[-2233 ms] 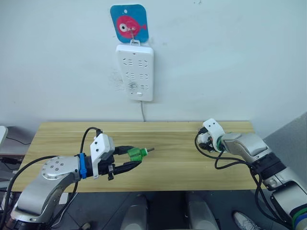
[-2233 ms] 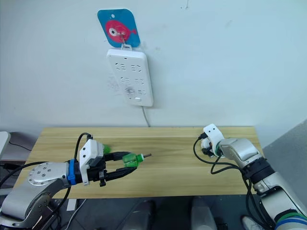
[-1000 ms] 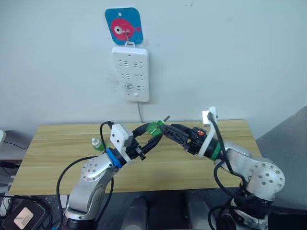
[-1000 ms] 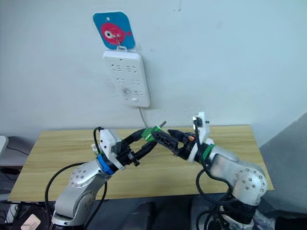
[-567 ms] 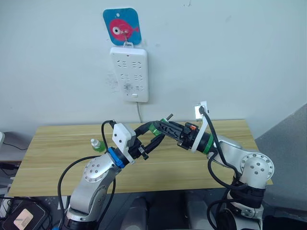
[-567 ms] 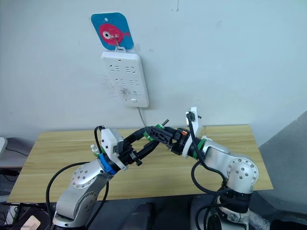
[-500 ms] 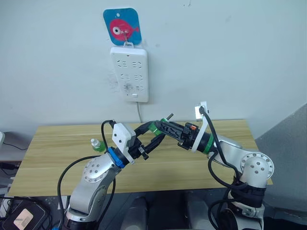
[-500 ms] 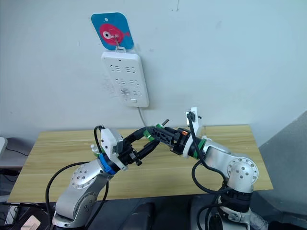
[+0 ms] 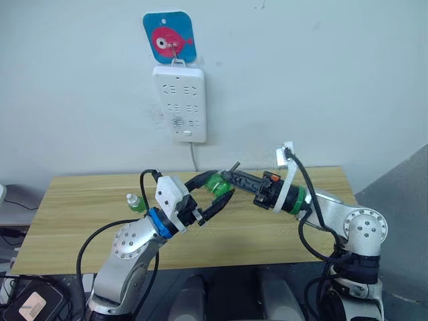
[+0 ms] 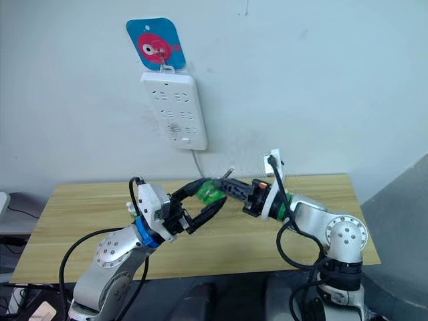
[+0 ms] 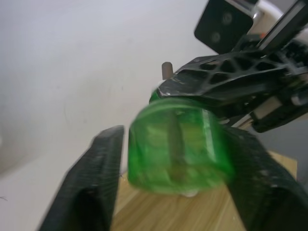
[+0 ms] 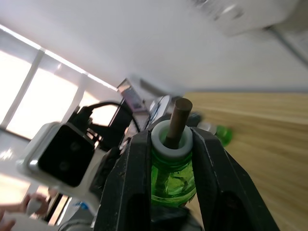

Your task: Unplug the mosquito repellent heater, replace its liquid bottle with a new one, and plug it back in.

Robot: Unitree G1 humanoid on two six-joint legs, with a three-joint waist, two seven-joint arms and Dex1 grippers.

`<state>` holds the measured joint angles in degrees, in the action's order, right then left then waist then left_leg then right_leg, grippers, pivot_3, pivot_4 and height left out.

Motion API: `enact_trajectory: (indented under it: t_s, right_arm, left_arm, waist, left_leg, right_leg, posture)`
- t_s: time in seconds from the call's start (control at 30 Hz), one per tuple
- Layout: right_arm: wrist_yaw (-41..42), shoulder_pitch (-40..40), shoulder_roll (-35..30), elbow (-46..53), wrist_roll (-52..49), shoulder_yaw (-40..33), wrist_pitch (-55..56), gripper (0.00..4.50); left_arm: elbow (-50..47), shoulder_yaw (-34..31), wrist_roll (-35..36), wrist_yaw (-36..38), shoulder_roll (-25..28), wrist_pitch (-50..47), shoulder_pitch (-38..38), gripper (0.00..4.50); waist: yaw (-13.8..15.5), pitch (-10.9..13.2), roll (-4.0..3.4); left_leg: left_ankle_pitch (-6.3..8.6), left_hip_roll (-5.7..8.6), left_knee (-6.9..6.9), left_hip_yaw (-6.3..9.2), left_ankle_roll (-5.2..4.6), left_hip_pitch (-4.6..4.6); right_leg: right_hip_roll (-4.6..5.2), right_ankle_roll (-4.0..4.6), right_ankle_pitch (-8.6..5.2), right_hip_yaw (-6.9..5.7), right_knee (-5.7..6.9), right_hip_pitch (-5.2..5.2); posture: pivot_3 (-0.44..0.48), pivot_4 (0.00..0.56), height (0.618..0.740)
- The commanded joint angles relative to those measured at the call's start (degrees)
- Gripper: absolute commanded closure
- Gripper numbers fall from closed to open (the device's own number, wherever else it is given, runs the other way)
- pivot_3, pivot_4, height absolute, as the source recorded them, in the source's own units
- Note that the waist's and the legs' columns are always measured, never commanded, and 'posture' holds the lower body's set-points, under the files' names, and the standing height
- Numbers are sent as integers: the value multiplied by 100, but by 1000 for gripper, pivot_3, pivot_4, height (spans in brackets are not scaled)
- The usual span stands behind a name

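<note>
A green liquid bottle point(image 9: 216, 185) with a white collar and a dark wick point(image 12: 179, 115) hangs in the air above the wooden table point(image 9: 80, 221), between both arms. My right gripper point(image 9: 227, 178) is shut on its neck, one finger point(image 12: 132, 168) on each side of the collar. My left gripper point(image 9: 222, 186) stands open around the bottle's body point(image 11: 178, 144), with a gap showing beside one finger point(image 11: 103, 163). A second green bottle point(image 9: 134, 202) stands on the table to the left. The mosquito repellent heater is out of view.
A white multi-socket power strip point(image 9: 179, 103) hangs on the wall from a blue fish plaque point(image 9: 167, 37), its cable dropping behind the table. A grey surface point(image 9: 408, 200) rises at the right edge.
My left gripper's fingers have spread apart from the bottle, which now rests in the right gripper. The bottle has risen and the right arm has moved well up and in to take it.
</note>
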<state>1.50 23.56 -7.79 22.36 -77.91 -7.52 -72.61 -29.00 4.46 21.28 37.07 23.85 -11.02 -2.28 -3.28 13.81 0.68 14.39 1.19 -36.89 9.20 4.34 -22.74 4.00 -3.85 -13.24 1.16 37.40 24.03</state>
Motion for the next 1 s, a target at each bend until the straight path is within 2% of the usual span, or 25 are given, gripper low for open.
enact_trajectory:
  t_s: [0.03, 0.13, 0.2, 0.3, 0.37, 0.4, 0.5, 0.57, 0.67, 0.83, 0.9, 1.0]
  right_arm:
    - [841, 31, -757, 344, 1203, 482, 780, 3694]
    - [1913, -114, -1659, 364, 3096, 1752, 2236, 3694]
    - [2259, -199, -1897, 181, 3996, 2287, 3062, 3694]
    - [1967, -80, -1926, -1395, 6463, 3426, 5460, 3694]
    - [1682, 44, -1609, -2363, 7129, 3536, 6378, 3694]
    - [1565, 96, -1425, -2772, 7300, 3487, 6687, 3694]
    - [1070, 721, -683, -5030, 7777, 3284, 7538, 3694]
    - [979, 1052, -445, -6062, 8031, 3206, 8057, 3694]
    - [1137, 1378, -198, -7012, 8078, 2980, 8455, 3694]
    - [1499, 1651, 25, -7863, 8033, 2556, 8704, 3694]
    - [1687, 1666, 32, -7859, 7914, 2313, 8783, 2965]
    - [2044, 1577, -74, -7459, 7840, 2115, 8878, 2041]
  left_arm:
    - [-76, -400, -140, 112, 415, 34, -484, 325]
    - [-89, -888, -172, 193, 806, 86, -1290, 325]
    - [-134, -1044, -141, 152, 869, 76, -1557, 325]
    - [-363, -1005, -227, 106, 840, 137, -2035, 325]
    - [-467, -962, -266, 44, 788, 127, -2183, 325]
    - [-503, -954, -284, 11, 765, 118, -2229, 325]
    - [-645, -852, -328, -268, 575, -40, -2208, 325]
    - [-670, -762, -386, -355, 506, -87, -2137, 325]
    - [-731, -691, -407, -369, 496, -153, -2098, 325]
    - [-704, -807, -391, -424, 513, -146, -2130, 325]
    - [-623, -924, -321, -513, 399, -71, -2122, 0]
    - [-410, -897, -456, -610, 257, 75, -2119, 0]
  waist:
    - [0, 0, 0]
    - [0, 0, 0]
    - [0, 1, 0]
    - [6, -2, 4]
    - [10, -5, 13]
    - [19, -4, 12]
    - [45, -2, 16]
    - [57, -2, 16]
    - [120, -2, 16]
    - [147, -3, 16]
    - [147, -3, 15]
    - [148, -3, 14]
  left_leg:
    - [0, 1, 0, 0, 0, -2]
    - [0, 1, 3, -2, 0, -4]
    - [1, -3, 8, -4, 0, 0]
    - [0, -5, 6, -2, 0, 1]
    - [0, -3, 2, -8, 1, 2]
    - [0, -3, 3, -9, 2, 1]
    - [0, -3, 4, -8, 3, 2]
    - [-2, -3, 4, -8, 6, 5]
    - [-2, -1, 10, -4, 6, 5]
    - [-2, 0, 12, -5, 6, 7]
    - [-2, 0, 13, -5, 6, 13]
    - [-2, 0, 11, -5, 6, 15]
  right_leg:
    - [0, 0, 0, 0, -1, 0]
    - [1, -15, -9, 0, -15, 1]
    - [1, -27, -19, -2, -21, 1]
    - [1, -27, -19, -6, -21, -1]
    - [3, -28, -19, -3, -22, -2]
    - [4, -27, -18, -1, -25, -1]
    - [3, -1, -2, 1, -23, -1]
    - [2, 2, 0, 2, -19, -1]
    - [2, 4, -1, 2, -20, -1]
    - [2, 4, 0, 7, -19, -1]
    - [1, 5, -1, 7, -18, -5]
    - [1, 4, 0, 8, -18, -9]
  posture:
    - [-2, 208, 740]
    - [1, 211, 740]
    - [12, 214, 740]
    - [30, 218, 740]
    - [32, 220, 740]
    - [38, 223, 740]
    - [60, 227, 740]
    - [75, 228, 740]
    - [83, 226, 740]
    - [93, 223, 740]
    - [94, 219, 740]
    - [95, 210, 740]
